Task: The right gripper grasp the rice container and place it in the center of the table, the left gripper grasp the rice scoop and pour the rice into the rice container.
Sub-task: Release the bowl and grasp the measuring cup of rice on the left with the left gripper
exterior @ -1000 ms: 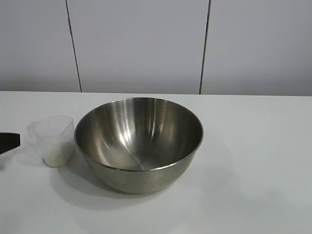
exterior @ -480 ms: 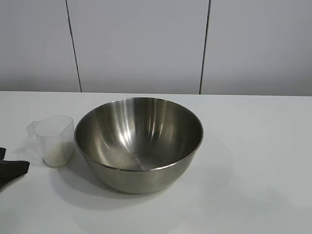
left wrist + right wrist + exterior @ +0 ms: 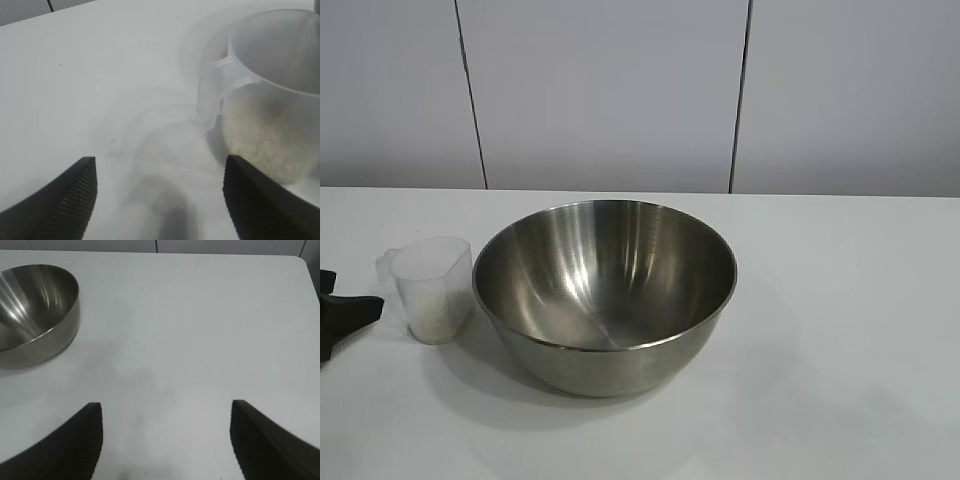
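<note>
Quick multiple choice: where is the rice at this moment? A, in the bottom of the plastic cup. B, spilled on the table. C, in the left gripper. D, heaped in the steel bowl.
A: the rice sits as white grains in the bottom of the rice scoop, which stands beside the bare-bottomed rice container.

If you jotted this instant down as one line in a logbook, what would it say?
rice container: mid-table, empty | rice scoop: beside it, holding rice | left hand: open, nearing scoop | right hand: open, idle
</note>
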`<control>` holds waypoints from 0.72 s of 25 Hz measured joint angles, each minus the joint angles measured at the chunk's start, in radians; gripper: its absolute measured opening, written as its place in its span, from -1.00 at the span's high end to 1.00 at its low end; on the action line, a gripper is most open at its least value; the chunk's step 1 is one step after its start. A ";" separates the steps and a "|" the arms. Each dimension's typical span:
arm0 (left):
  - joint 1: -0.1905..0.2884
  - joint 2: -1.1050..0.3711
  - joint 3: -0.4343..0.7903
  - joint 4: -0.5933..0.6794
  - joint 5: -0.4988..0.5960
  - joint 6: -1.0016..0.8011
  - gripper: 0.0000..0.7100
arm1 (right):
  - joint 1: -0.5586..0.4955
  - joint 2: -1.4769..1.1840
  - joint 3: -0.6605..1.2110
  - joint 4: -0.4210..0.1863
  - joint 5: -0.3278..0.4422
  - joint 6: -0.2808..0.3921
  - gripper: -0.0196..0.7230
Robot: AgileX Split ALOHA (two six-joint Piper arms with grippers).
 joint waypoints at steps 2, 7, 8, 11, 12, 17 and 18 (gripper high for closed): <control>-0.003 0.000 -0.008 0.000 0.000 -0.011 -0.44 | 0.000 0.000 0.000 0.000 0.000 0.000 -0.38; -0.016 0.001 -0.015 0.004 0.000 -0.032 -0.44 | 0.000 0.000 0.000 0.000 0.001 0.000 -0.38; -0.017 0.001 -0.019 0.004 0.000 -0.040 -0.44 | 0.000 0.000 0.000 0.000 0.001 0.000 -0.38; -0.017 0.001 -0.021 0.003 -0.001 -0.085 -0.44 | 0.000 0.000 0.000 0.000 0.000 0.000 -0.38; -0.017 0.002 -0.021 0.001 -0.001 -0.099 -0.44 | 0.000 0.000 0.000 0.000 0.000 0.000 -0.38; -0.017 0.002 -0.021 -0.005 0.000 -0.134 -0.44 | 0.000 0.000 0.000 0.000 0.000 0.000 -0.38; -0.017 0.002 -0.021 -0.005 0.000 -0.141 -0.44 | 0.000 0.000 0.000 0.000 0.000 0.000 -0.38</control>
